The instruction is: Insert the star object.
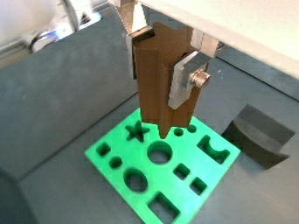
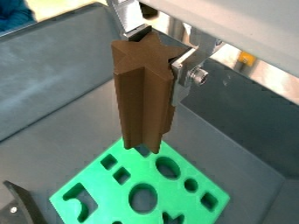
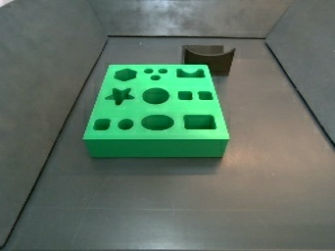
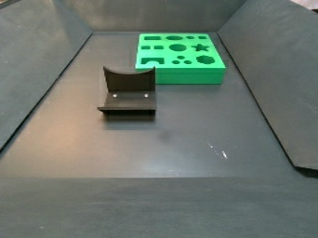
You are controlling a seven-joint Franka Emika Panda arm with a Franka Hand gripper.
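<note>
We see the end effector [image 2: 162, 61] only in both wrist views, clamped on the star object [image 2: 142, 92], held upright above the green block [image 1: 158, 166]. Its lower tip looks clear of the block, hard to confirm. Both side views miss the arm; dark notched block [image 4: 126, 91] sits apart on the counter [image 4: 187, 139].

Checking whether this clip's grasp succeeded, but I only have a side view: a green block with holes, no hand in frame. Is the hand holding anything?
Observer: Yes. In both wrist views the hand is shut on the star peg, a dark-brown ridged peg held upright.
Operator: Is it in the block yet?
Observer: No. In both wrist views its lower end hangs above the green block, apart from it.
Operator: Is it over the right hole?
Observer: In a wrist view its lower end is close beside the star hole; whether it is exactly lined up cannot be told.
</note>
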